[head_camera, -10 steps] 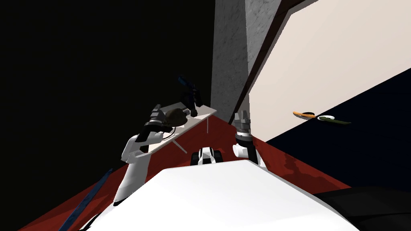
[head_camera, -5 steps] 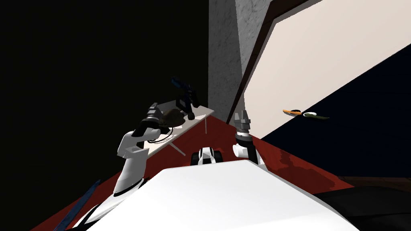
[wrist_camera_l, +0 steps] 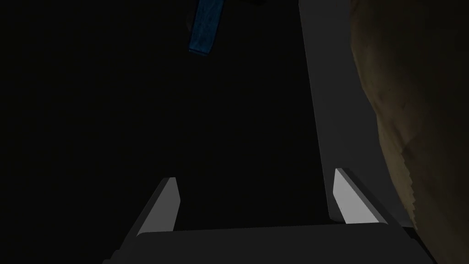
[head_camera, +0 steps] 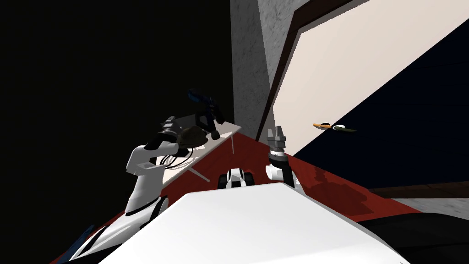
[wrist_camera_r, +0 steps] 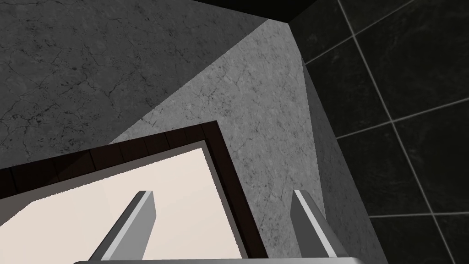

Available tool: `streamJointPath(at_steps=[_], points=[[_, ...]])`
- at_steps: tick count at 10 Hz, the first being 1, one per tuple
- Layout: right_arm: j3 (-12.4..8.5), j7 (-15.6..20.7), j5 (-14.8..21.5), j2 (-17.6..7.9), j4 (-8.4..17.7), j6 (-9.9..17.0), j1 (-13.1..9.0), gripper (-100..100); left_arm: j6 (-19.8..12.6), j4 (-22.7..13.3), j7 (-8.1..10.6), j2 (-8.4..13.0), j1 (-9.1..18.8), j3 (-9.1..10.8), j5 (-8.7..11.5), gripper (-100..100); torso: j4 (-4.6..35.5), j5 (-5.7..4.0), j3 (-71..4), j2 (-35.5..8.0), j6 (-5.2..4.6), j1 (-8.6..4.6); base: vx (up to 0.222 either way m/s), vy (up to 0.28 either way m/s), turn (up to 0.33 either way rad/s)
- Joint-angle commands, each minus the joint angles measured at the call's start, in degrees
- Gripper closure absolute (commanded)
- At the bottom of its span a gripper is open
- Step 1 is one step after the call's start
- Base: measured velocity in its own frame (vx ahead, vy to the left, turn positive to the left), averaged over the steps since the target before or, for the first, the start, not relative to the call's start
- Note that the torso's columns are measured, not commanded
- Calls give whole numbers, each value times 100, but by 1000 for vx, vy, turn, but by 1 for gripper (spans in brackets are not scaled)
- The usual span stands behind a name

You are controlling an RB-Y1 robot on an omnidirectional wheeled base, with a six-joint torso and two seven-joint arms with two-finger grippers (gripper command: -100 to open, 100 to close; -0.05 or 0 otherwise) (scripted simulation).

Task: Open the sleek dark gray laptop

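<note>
Hovering my left hand, fingers spread and empty, beside the flat dark grey laptop near the white bench's far edge; I judge the lid not yet lifted.

We have turned over the last second, and the head view has swung with us. The grey wall corner, the white table and the two small items, one orange and one white and dark, now sit further left in it. The blue strip has slid almost out at the lower corner, and a pale grey patch of floor has come in on the other side. Our left elbow has lifted and swung outward. The left gripper has risen a little, keeping close beside the brown rounded object. More of the black cable loop shows under the forearm.
</note>
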State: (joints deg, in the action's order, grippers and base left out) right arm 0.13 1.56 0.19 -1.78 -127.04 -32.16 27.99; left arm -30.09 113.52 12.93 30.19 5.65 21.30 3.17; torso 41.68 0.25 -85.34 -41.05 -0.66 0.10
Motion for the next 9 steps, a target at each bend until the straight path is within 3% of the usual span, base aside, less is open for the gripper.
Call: streamJointPath(at_steps=[1, 2, 3, 4, 9], points=[[0, 0, 0, 0, 0, 0, 0, 0, -403, -212, 167, 194, 135, 72, 66, -100, -7, 4, -4, 6, -4, 1, 42, -11, -145], [0, 0, 0, 0, 0, 0, 0, 0, -427, -212, 167, 194, 135, 72, 66, -100, -8, 5, -6, 9, -6, 0, 33, -4, -65], [0, 0, 0, 0, 0, 0, 0, 0, -652, -360, 270, 341, 249, 138, 89, -100, -10, 9, -5, 9, -2, 7, 37, -2, -161], [0, 0, 0, 0, 0, 0, 0, 0, -671, -360, 270, 341, 249, 138, 89, -100, -13, 14, -7, 14, -6, 14, 31, 0, -81], [0, 0, 0, 0, 0, 0, 1, 0, -1332, -807, 583, 769, 547, 310, 144, -100, -25, 25, -10, 22, -4, 14, 48, -6, -107]])
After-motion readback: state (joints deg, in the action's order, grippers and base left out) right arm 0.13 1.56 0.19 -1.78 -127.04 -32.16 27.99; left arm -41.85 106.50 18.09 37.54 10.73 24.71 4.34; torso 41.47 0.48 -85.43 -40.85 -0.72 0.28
